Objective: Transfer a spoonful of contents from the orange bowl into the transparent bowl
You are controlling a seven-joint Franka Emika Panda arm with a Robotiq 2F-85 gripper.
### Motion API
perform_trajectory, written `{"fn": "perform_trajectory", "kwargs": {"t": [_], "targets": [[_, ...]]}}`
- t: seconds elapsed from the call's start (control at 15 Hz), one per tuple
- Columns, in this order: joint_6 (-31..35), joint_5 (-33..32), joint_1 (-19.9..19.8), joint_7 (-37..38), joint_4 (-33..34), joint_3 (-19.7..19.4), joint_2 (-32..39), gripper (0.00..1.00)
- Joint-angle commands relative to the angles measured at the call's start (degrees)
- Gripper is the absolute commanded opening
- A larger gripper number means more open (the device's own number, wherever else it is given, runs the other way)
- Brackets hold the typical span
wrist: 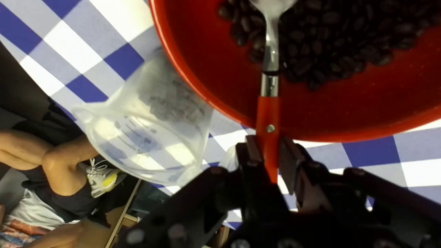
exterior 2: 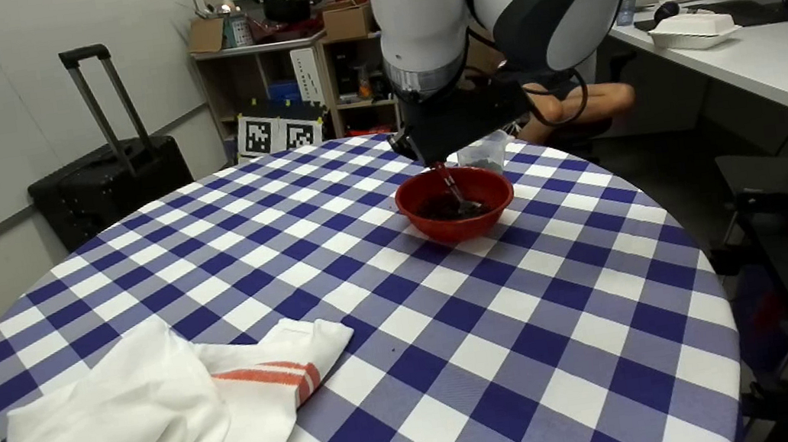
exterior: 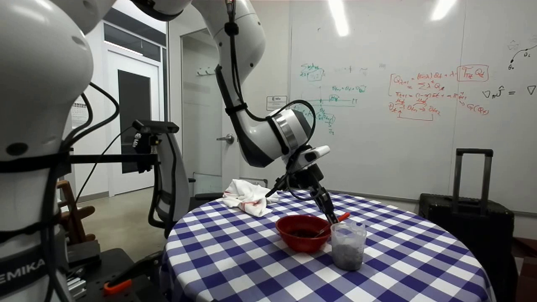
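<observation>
1. Nearest, we see the black gripper [wrist: 269, 150], narrow, gripping the red handle of a metal spoon [wrist: 270, 88]; the wrist view crops its head.
2. The spoon slants into a smooth, round red bowl [wrist: 324, 113] of small dark beans [wrist: 324, 38].
3. Just beside, a cloudy translucent cup [wrist: 175, 103] has blurred printed marks; we cannot tell what it holds.
4. Well apart from these lies a crumpled white cloth [exterior 2: 123, 436], red-striped.
</observation>
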Motion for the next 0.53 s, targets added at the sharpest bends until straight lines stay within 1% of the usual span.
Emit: {"fn": "perform_trajectory", "kwargs": {"t": [0.0, 0.2, 0.33, 0.47], "targets": [[-5.4, 3.4, -7.1, -5.7, 0.7, 8.3, -1.7, 0.05], [-7.5, 6.3, -10.8, -9.3, 1.5, 12.5, -2.2, 0.05], [-8.0, 8.6, -12.5, -11.6, 2.0, 14.4, -2.4, 0.05], [-8.0, 10.9, -13.4, -13.5, 2.3, 15.5, -2.6, 0.05]]}}
